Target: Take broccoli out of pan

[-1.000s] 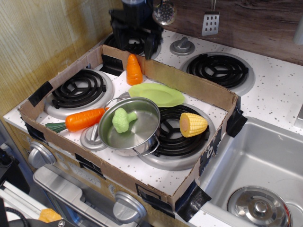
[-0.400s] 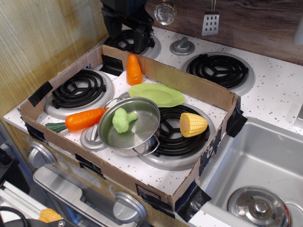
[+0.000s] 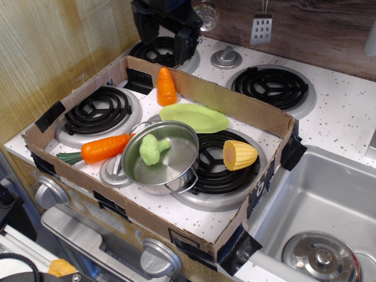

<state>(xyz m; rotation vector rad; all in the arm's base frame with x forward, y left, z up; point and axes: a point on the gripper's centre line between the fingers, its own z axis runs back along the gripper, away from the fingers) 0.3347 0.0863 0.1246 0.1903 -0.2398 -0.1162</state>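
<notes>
**One floret in the pan, well apart from the pincer**

One view only, looking down from the front. At the far edge, over the back-left burner [image 3: 158, 51]: the pincer [image 3: 176, 44], dark and bulky, holding nothing; too dark against itself to tell how far spread. In the near middle of the stove surface [image 3: 329, 111], inside the cardboard tray [image 3: 247, 111]: the pan [image 3: 161, 157], resting partly on the front burner. Inside the pan, against its left wall: the broccoli [image 3: 150, 149], lying on its side, head toward the near left, stem toward the far right. From the pincer, then, nearward and downward, past the upright carrot [image 3: 166, 87] and the green plate [image 3: 194, 117]. Probably a grip across the stem axis.
</notes>
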